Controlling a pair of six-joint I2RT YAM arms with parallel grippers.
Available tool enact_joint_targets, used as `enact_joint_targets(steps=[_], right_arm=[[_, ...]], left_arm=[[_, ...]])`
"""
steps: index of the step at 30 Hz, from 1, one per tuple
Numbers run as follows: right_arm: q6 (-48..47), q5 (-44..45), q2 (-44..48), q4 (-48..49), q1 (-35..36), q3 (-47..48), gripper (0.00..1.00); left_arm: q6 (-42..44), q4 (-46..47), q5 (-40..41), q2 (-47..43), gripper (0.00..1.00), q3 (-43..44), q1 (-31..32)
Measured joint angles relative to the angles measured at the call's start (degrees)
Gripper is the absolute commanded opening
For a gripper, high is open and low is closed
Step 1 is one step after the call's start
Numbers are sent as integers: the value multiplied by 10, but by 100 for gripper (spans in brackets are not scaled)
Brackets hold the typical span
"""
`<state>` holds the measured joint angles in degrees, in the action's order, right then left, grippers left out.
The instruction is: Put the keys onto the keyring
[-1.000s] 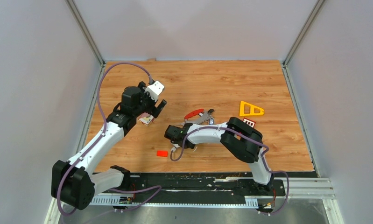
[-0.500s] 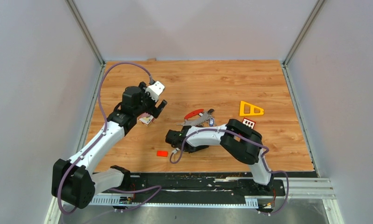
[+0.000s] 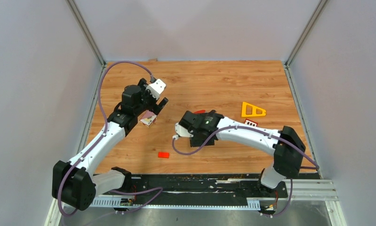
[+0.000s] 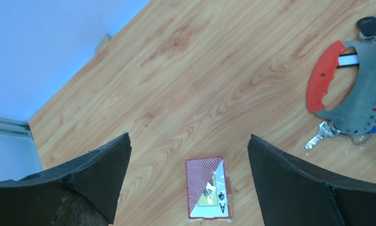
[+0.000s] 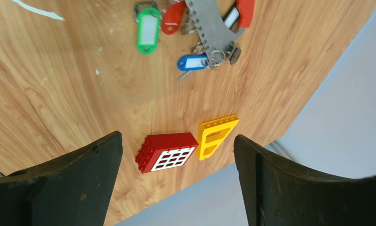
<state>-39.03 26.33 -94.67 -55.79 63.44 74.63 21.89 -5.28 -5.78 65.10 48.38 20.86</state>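
Observation:
The keyring shows in the left wrist view as a red curved strap [image 4: 323,79] on a grey metal strip [image 4: 364,101]. A bare metal key [image 4: 320,135] and a black tag [image 4: 370,24] lie at its ends. In the right wrist view the grey strip [image 5: 208,28] lies at the top, with a green-tagged key [image 5: 147,29] and a red tag [image 5: 172,16] to its left and a blue-tagged key [image 5: 194,61] by a small ring. My right gripper [image 5: 177,136] is open above the table, empty, covering most of the keyring [image 3: 198,112] from above. My left gripper [image 4: 188,139] is open over a playing card [image 4: 207,193].
A red studded brick [image 5: 169,150] and a yellow frame piece [image 5: 216,134] lie beyond the right fingers, near the table's right edge. The yellow piece [image 3: 253,110] and brick [image 3: 251,123] show from above. A small red block [image 3: 164,154] lies toward the front. Walls enclose three sides.
The right gripper went from shut to open while its arm rose from down at the keyring to above it. The left arm barely shifted.

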Motion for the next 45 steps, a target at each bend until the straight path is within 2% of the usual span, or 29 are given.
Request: enact_joint_targets(steps=[2, 8, 16, 28, 35, 45], right_arm=[[2, -19, 18, 3, -30, 0, 100], [15, -80, 71, 38, -147, -10, 100], [64, -199, 205, 130, -332, -28, 100], [185, -307, 331, 256, -514, -167, 100], [221, -321, 423, 298, -536, -220, 100], [227, -321, 510, 333, -536, -241, 100]], left_arm=[[2, 16, -1, 0, 100, 0, 0], [-14, 60, 8, 0, 100, 0, 0], [-68, 62, 45, -3, 100, 0, -8], [-72, 51, 66, -130, 100, -50, -12], [-72, 37, 81, -203, 100, -116, -12], [-72, 33, 89, -249, 100, -120, -12]])
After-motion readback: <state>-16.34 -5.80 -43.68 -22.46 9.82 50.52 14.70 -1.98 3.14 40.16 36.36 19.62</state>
